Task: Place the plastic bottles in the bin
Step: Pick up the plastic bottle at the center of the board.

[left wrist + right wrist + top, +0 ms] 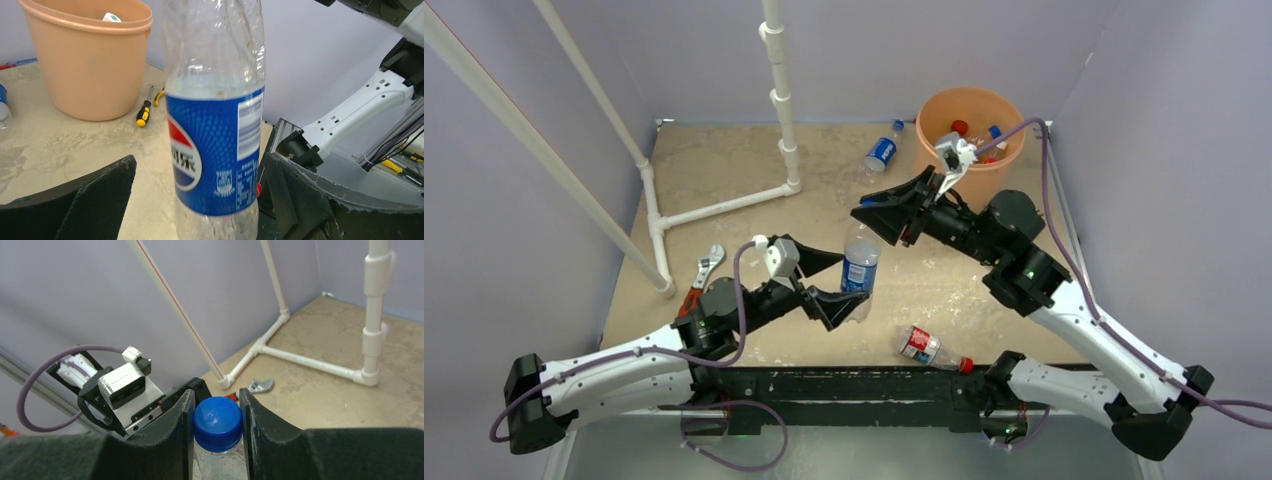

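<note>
1. Top view: an upright bottle (860, 268) of clear plastic with a blue wrap label is seen held in the air over mid-bench (724, 170), well apart from the bin (944, 108).
   - It is flanked by the left fingers (824, 262), which are spread wider than its body. Its top is met by the right fingers (894, 210).
   - A lying blue bottle (882, 152) is found on its side just left of the bin.
   - A red-label bottle (921, 345) with a red cap is laid flat near the bench's near edge.
   - The bin is round, orange, smooth plastic with a rolled rim. Red and blue caps are seen inside it.
   - A metal wrench (707, 268) and a white pipe frame (724, 205) are set on the left of the bench.
2. Left wrist view: the upright bottle is shown close.
   - Its wall is thin and crinkled, and its label is glossy blue with a round red-white-blue logo and a white print panel.
   - The black textured fingers are held apart. One is clear of the label and the other is just beside it; contact cannot be told.
   - The bin, matte and tapered, is seen behind on the left.
   - A yellow-and-black screwdriver is laid at its foot.
3. Right wrist view: a blue cap (218, 419) with a smooth top is pinched between the right fingers, which are pressed to it on both sides. The bench is seen mottled beige.
</note>
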Robot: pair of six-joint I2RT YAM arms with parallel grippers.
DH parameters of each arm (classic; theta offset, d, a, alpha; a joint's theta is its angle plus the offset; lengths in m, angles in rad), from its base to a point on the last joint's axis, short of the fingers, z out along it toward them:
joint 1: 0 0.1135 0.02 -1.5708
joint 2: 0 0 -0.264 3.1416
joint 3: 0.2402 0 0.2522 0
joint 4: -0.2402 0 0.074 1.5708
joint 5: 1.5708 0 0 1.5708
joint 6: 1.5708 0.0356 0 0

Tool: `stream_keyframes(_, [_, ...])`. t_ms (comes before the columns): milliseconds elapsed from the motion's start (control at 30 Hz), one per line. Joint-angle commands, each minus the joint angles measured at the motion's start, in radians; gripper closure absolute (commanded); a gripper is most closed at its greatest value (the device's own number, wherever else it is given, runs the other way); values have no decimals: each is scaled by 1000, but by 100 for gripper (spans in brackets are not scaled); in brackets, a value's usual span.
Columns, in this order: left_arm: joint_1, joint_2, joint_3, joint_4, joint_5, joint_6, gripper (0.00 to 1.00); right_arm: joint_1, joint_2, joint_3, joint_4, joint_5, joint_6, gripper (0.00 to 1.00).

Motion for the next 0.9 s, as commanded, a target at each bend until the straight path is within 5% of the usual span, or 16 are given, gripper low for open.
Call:
stream_keyframes(0, [-2,-73,-7,44,-10,-2,1,4,-60,68,-23,87,-42,100])
stream_keyframes(167, [-2,-145,-24,10,-48,-24,1,3,-75,157,-71,224,-111,100])
stream_keyframes(500, [-2,-349,-103,-111,-208,-70,1,1,-51,336,-81,865,-345,100])
stream_keyframes(667, [-2,-361,-116,-121,-223,-86,1,1,64,434,60,1033,-501,100])
stream_keyframes(767, [-2,-336,-103,-129,-226,-109,1,-11,106,399,312,1157,-693,100])
stream_keyframes(867, [-2,-313,-107,-126,-215,-142,1,-149,146,372,479,1165,-757,100])
